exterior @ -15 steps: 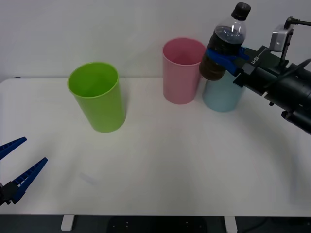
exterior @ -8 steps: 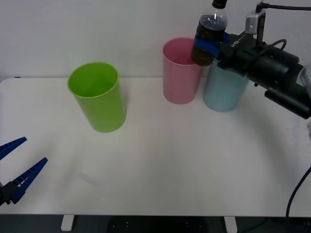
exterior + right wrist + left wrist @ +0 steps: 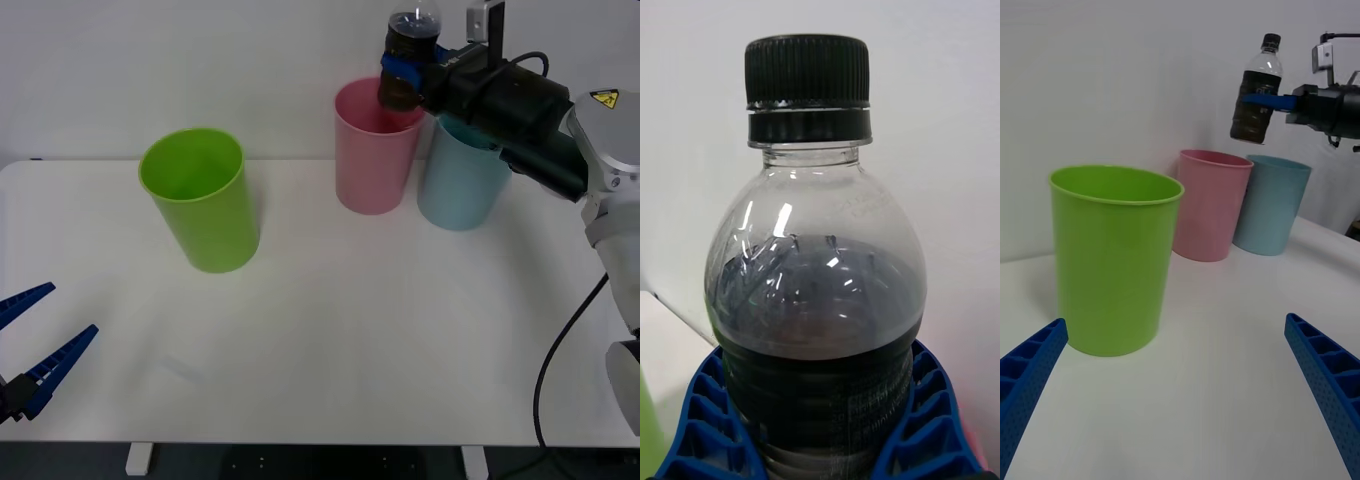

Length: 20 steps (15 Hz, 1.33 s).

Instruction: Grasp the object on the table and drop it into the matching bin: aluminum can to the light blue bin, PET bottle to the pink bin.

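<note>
**A:** Where is the PET bottle at this moment, and what has it?

**B:** It is in the air, held upright around its middle by the right gripper, whose blue ribbed fingers are closed on either side of the dark liquid. From the front it appears to hang above the far right rim of the pink bin; the left wrist view puts it above where that bin and the light blue one meet.

**A:** Why hold it so high?

**B:** Most likely so its base passes over the rim and it can fall straight in. The pink bin is the right one for plastic (the light blue bin stands just beside it, almost touching, so aim matters).

**A:** And the other arm?

**B:** The left gripper waits raised at the near left corner of the table, fingers spread wide and holding nothing. A lime green bin stands apart on the left.

**A:** What has changed from a second ago?

**B:** The bottle has travelled leftward, from in front of the blue bin toward the pink one. The bins and the left gripper have not moved.
</note>
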Motion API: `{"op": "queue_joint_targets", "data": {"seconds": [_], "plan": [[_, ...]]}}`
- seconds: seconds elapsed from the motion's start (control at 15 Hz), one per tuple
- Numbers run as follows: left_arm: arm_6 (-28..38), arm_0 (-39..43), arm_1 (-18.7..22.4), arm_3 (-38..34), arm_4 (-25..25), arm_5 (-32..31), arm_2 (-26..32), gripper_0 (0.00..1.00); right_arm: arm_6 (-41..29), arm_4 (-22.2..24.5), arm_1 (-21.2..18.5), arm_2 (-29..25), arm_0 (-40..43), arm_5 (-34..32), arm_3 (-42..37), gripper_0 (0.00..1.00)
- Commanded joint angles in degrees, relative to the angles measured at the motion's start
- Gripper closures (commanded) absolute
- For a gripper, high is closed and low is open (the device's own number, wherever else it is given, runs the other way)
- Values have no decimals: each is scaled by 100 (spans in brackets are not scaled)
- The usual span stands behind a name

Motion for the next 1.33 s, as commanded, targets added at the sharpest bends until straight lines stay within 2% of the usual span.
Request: {"op": "queue_joint_targets", "data": {"seconds": [0.07, 0.4, 0.67, 0.73, 0.8, 0.87, 0.93, 1.0, 1.33], "plan": [[0, 0, 0, 0, 0, 0, 0, 0, 109, 147, 175, -2, -260, 360, 378, 100], [0, 0, 0, 0, 0, 0, 0, 0, 285, 358, 579, -2, -594, 1178, 861, 100], [0, 0, 0, 0, 0, 0, 0, 0, 408, 410, 650, 7, -638, 1292, 931, 100], [0, 0, 0, 0, 0, 0, 0, 0, 417, 410, 650, 7, -638, 1292, 931, 95], [0, 0, 0, 0, 0, 0, 0, 0, 417, 410, 650, -2, -629, 1301, 940, 85], [0, 0, 0, 0, 0, 0, 0, 0, 425, 410, 650, -2, -629, 1292, 931, 36], [0, 0, 0, 0, 0, 0, 0, 0, 434, 410, 650, -2, -620, 1292, 940, 5], [0, 0, 0, 0, 0, 0, 0, 0, 434, 410, 650, -2, -603, 1292, 931, 0], [0, 0, 0, 0, 0, 0, 0, 0, 469, 367, 606, -20, -550, 1169, 931, 0]]}}
